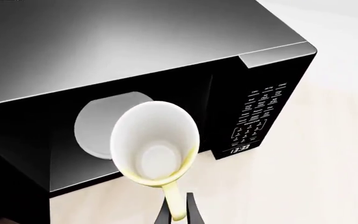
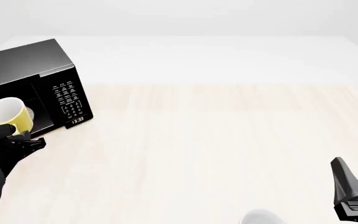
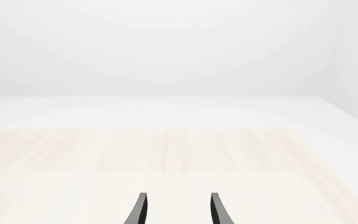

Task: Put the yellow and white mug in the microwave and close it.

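Observation:
The yellow and white mug (image 1: 157,144) hangs tilted in front of the microwave (image 1: 135,42), its white inside facing the wrist camera. My left gripper (image 1: 179,211) is shut on its yellow loop handle. Behind the mug, the oven's dark cavity shows the white turntable plate (image 1: 95,126), and the keypad (image 1: 258,114) sits beside it. In the front view the mug (image 2: 6,116) is at the far left before the microwave (image 2: 26,70), with the left gripper (image 2: 21,139) just below it. My right gripper (image 2: 356,189) stands open at the near right, with nothing between its fingers (image 3: 138,212).
A plain white rounded vessel (image 2: 258,217) peeks in at the near edge, left of the right gripper. The light wood table (image 2: 216,140) stretches between the arms. The microwave door is mostly out of view at the left.

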